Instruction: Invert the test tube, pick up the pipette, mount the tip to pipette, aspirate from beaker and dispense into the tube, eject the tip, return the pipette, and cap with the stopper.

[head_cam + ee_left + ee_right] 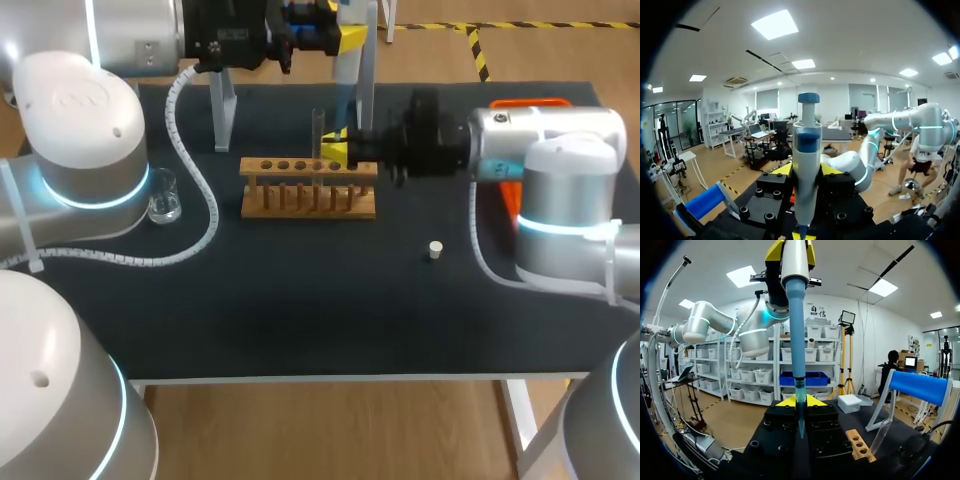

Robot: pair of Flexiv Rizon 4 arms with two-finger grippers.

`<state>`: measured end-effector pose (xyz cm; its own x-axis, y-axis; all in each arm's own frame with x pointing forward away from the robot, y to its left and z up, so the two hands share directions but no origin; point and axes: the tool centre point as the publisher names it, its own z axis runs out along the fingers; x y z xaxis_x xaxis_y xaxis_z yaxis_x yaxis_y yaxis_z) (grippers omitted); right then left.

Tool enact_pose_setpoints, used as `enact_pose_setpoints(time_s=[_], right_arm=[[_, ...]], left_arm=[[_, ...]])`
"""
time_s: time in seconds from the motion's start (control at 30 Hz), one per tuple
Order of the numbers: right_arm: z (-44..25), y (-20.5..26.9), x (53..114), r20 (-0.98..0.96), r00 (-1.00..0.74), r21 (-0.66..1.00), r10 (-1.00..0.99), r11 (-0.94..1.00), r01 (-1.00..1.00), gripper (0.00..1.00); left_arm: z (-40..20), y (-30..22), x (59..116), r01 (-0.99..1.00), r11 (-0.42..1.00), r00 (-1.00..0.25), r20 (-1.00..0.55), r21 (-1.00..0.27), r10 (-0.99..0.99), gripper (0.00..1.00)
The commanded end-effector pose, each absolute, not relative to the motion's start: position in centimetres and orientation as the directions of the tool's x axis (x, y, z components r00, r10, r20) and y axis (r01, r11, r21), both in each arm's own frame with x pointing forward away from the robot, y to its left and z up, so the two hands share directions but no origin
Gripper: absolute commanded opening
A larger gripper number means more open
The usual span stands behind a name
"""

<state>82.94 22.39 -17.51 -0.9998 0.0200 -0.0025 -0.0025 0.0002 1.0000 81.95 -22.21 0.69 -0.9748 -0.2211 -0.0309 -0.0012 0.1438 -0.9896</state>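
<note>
Pipette, left wrist view: upright, plunger on top and nose down, probably so liquid drops straight out.
Left gripper, left wrist view: closed on the pipette's body from both sides, which leaves the plunger free above.
Right arm, left wrist view: beyond the pipette, facing it.
Tip, right wrist view: blue and mounted on the pipette, hanging from the left gripper overhead. Its point comes down right at the right gripper.
Right gripper, right wrist view: nearly closed on the tip, which runs down between its fingers.
Tube, right wrist view: clear glass at the rack, off to one side of the right gripper and not in line with the tip.
Stand, right wrist view: beyond the rack; the pipette probably goes back there.
Tube, head view: upright at the rack's back edge, just beside the right gripper. I cannot tell whether it sits in a hole. The tip hangs near it, not over its mouth.
Beaker, head view: by the left arm's forearm, well apart from the tip.
Stopper, head view: on the table in front of the right arm, apart from the rack, probably waiting for capping.
Stage: with the tip on and away from the beaker, dispensing seems close. The tip still has to be lined up over the tube.
</note>
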Motion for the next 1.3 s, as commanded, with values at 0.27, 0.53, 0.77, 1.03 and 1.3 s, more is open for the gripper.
enact_pose_setpoints(time_s=[0.27, 0.53, 0.77, 1.03, 1.3], right_arm=[[-17.1, 22.2, 82.3, 0.0, -1.0, 1.0, 0.006, 0.023, 0.0, 0.0], [-18.9, 21.5, 81.8, 0.021, -1.0, 0.999, -0.004, 0.046, 0.021, 1.0], [-20.7, 19.7, 80.7, 0.028, -0.999, 0.994, -0.035, 0.102, 0.024, 1.0], [-21.9, 17.5, 79.1, 0.03, -0.999, 0.989, -0.029, 0.146, 0.025, 1.0], [-21.8, 17.2, 79.0, 0.025, -1.0, 0.989, -0.019, 0.149, 0.022, 1.0]], left_arm=[[-0.2, -22.2, 81.9, -0.004, 0.146, -0.975, -0.029, -0.989, -0.221, 0.0], [-0.2, -22.2, 81.9, -0.004, 0.146, -0.975, -0.029, -0.989, -0.221, 0.0], [-0.2, -22.2, 81.9, -0.004, 0.146, -0.975, -0.029, -0.989, -0.221, 0.0], [-0.2, -22.2, 81.9, -0.004, 0.146, -0.975, -0.029, -0.989, -0.221, 0.0], [-0.2, -22.2, 81.9, -0.004, 0.146, -0.975, -0.029, -0.989, -0.221, 0.0]])
